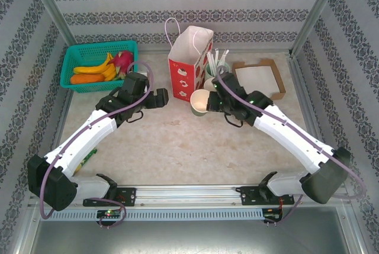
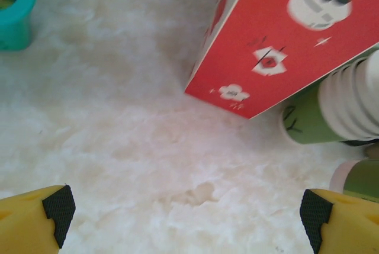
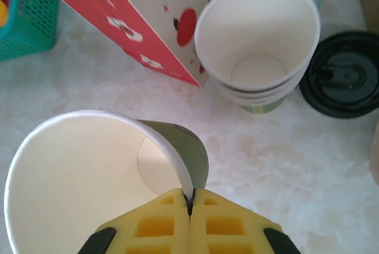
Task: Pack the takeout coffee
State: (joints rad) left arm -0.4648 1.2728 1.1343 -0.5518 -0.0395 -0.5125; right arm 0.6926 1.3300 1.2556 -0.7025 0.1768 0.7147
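While the paper cup (image 3: 89,171) hangs lidless before the red bag (image 1: 189,64), near the tabletop's (image 1: 177,141) far edge, we see the right claw (image 3: 189,201) pinched shut on its rim; the black lid (image 3: 340,73) lies ahead of it, beside the cup stack (image 3: 257,47), and the left claw (image 2: 189,206) gapes empty.

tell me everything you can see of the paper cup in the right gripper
The paper cup is lidless and empty, white inside, olive green outside. It is tilted, mouth toward the wrist camera. The right gripper is shut on its rim, pinching the wall. It is near the red bag, apart from the cup stack.
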